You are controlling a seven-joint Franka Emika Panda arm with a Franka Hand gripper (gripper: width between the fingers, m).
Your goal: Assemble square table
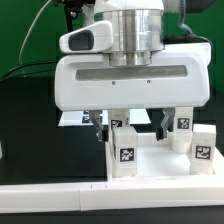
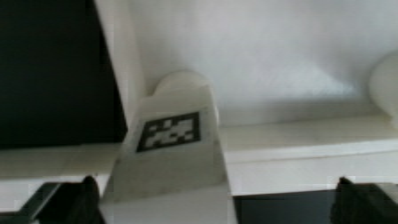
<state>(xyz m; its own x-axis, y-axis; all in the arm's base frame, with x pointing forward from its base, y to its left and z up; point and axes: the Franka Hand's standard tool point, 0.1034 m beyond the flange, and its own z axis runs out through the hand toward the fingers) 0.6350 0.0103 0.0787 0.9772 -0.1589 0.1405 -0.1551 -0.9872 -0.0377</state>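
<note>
Nearest the exterior camera runs the long white border rail (image 1: pixel 60 200), and just behind it the white square plate (image 1: pixel 150 160) lies on the black tabletop (image 1: pixel 30 130) with blocky tagged legs (image 1: pixel 124 150) standing upright on it. Rigid, light, smooth plastic by the look of it, a leg would likely slip or tip unless pinched squarely across its flat sides, low on the body. Above, the gripper (image 1: pixel 135 120) hangs spread with the top of one tagged leg between its fingers (image 2: pixel 63 203), beneath the wrist camera.
</note>
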